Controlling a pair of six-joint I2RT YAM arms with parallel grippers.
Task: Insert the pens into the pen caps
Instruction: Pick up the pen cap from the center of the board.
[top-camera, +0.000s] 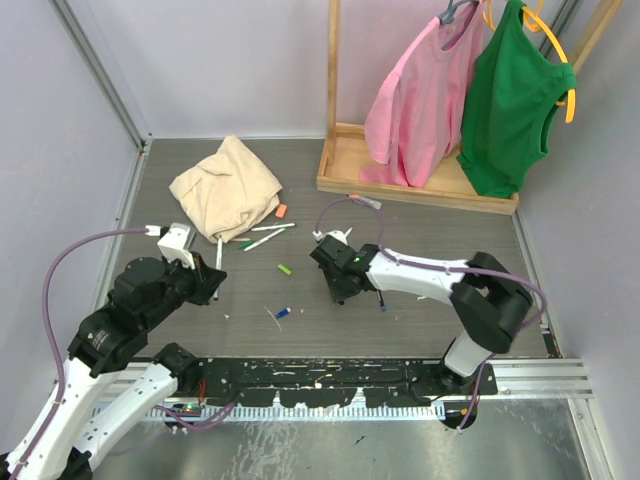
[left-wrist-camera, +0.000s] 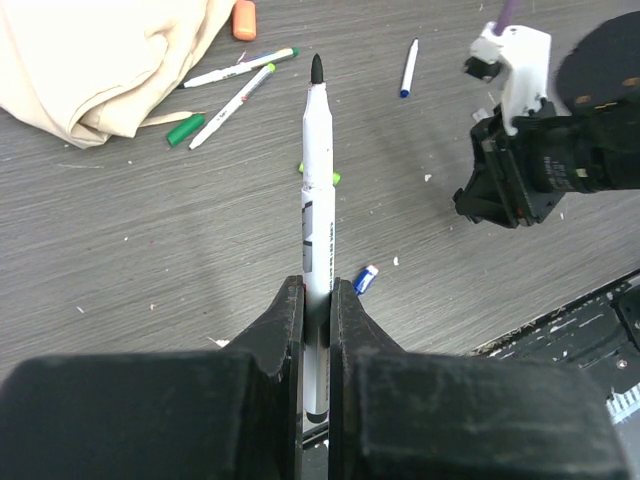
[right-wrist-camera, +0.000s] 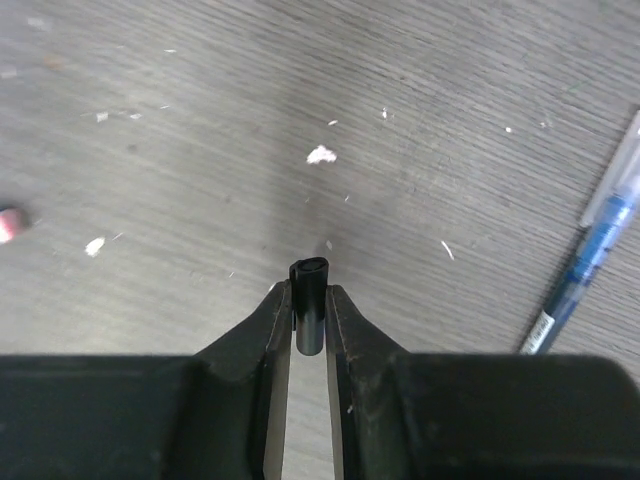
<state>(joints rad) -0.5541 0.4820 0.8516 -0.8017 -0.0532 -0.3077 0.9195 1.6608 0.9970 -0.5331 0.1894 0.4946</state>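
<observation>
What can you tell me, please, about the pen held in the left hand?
The pen is a slim white marker, seemingly plastic, with grey and black printing on its barrel and a bare black tip, uncapped. The left hand is shut on its lower barrel, and it points straight out from the hand.

Top cam sits above and behind my arm bases, looking down and forward over the whole tabletop (top-camera: 430, 225) from fairly far off. Left wrist cam rides right behind the left end effector (left-wrist-camera: 317, 300), looking out past it at a low slant. The beige cloth (left-wrist-camera: 90, 60) ahead-left of it shows in the top cam too. Right wrist cam hugs the right end effector (right-wrist-camera: 309, 300), staring almost straight down, very close. The blue pen (right-wrist-camera: 585, 265) off to its right also shows up, tiny, from above.
</observation>
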